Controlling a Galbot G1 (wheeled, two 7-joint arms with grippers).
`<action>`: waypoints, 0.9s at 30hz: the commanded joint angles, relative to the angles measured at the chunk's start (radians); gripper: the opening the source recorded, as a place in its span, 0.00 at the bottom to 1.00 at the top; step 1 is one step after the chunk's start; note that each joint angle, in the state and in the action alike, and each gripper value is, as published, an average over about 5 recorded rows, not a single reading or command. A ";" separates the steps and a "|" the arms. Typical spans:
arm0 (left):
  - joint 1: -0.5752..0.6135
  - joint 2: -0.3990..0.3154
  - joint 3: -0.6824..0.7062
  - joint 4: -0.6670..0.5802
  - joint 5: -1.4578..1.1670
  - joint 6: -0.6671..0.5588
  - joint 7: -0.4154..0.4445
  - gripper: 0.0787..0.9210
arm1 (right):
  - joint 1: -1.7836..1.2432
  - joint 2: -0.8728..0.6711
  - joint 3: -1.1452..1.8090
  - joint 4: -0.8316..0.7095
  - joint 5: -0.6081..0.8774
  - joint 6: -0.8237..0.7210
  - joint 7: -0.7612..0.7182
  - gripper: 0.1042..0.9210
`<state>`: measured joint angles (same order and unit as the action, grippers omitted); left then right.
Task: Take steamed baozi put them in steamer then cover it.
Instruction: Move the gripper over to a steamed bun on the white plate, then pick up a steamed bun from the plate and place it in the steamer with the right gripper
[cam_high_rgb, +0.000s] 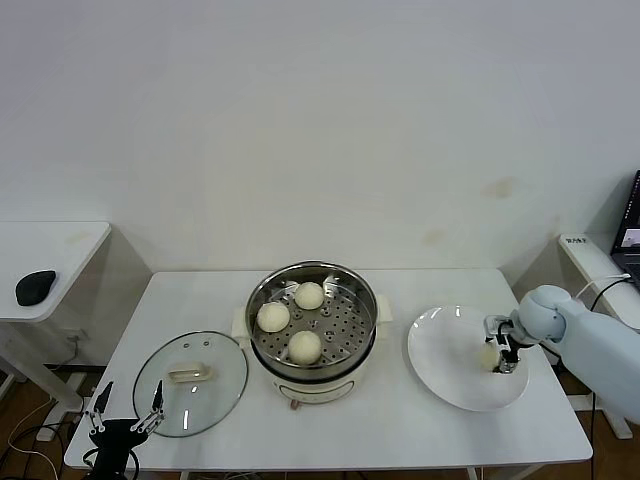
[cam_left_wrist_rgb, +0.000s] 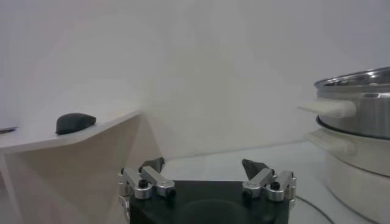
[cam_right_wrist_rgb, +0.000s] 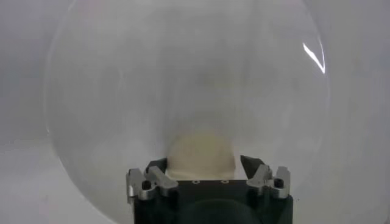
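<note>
A: Where do the buns stand?
B: Three buns (cam_high_rgb: 305, 346) sit on the perforated tray inside the steamer (cam_high_rgb: 313, 288), which stands at the middle of the worktop (cam_high_rgb: 400, 430). They are smooth, cream-white domes, apart from one another. The fourth bun (cam_high_rgb: 488, 356) lies on the plate (cam_high_rgb: 445, 350), just right of the steamer.

A: And the right hand?
B: The right hand (cam_high_rgb: 497, 355) is down on the plate, on its side away from the steamer, with its fingers on either side of that fourth bun (cam_right_wrist_rgb: 201, 153). In the right wrist view the pale dome fills the gap between the dark fingertips (cam_right_wrist_rgb: 251, 163). They are close against it, but I cannot tell whether they grip it.

A: The steamer itself?
B: A shiny steel pot on a cream-white base with side handles (cam_left_wrist_rgb: 329, 108), uncovered.

A: The lid?
B: The lid (cam_high_rgb: 190, 383) lies flat on the worktop, left of the steamer and near it: clear glass, metal rim, cream handle at its centre.

A: The left hand?
B: The left hand (cam_high_rgb: 127, 410) hangs at the worktop's front edge, left of the steamer and just beside the lid, fingers (cam_left_wrist_rgb: 253, 167) spread wide, holding nothing.
</note>
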<state>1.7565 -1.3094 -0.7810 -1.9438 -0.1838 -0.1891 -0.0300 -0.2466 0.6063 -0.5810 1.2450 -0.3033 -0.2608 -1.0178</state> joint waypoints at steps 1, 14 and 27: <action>0.000 -0.002 0.003 -0.002 0.002 0.000 0.000 0.88 | 0.005 -0.004 0.007 0.000 0.000 0.000 -0.011 0.66; -0.017 0.000 0.001 -0.012 -0.002 0.007 0.001 0.88 | 0.412 -0.151 -0.273 0.281 0.209 -0.077 -0.058 0.61; -0.029 0.002 0.008 -0.028 -0.010 0.011 0.002 0.88 | 1.052 0.080 -0.705 0.454 0.606 -0.297 0.001 0.62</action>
<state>1.7303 -1.3075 -0.7739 -1.9679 -0.1914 -0.1788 -0.0285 0.3597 0.5340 -0.9892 1.5687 0.0187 -0.4188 -1.0525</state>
